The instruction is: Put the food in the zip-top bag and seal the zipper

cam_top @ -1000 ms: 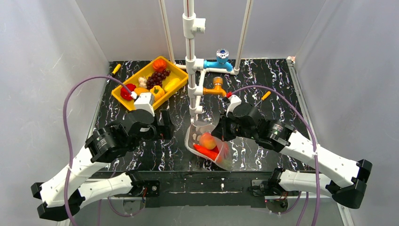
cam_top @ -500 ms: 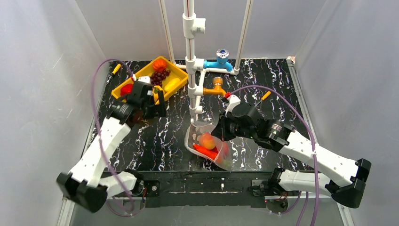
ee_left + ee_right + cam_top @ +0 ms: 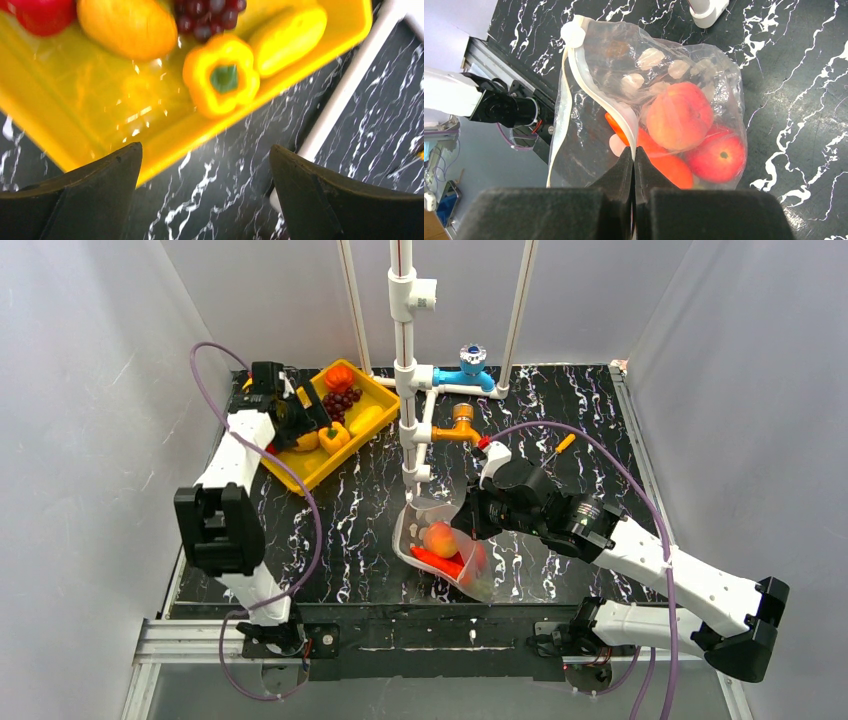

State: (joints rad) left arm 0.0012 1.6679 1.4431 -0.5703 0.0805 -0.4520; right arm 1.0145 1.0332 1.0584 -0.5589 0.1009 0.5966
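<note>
Now fetching more food, apparently. Holds the left fingers [image 3: 292, 412] spread wide and empty over the yellow rectangular plastic tray [image 3: 75, 125], with the glossy yellow toy bell pepper [image 3: 220, 75] just ahead of the gap. Pinches the mouth edge of the clear dotted zip-top plastic bag [image 3: 649, 65] in the clenched right fingers [image 3: 634, 162], with a round peach-coloured toy fruit [image 3: 679, 115] inside, just beyond the tips. Next, probably: move away from the pepper toward the tray's back left side, close, carry across. Leaves the zipper strip [image 3: 566, 90] unsealed.
</note>
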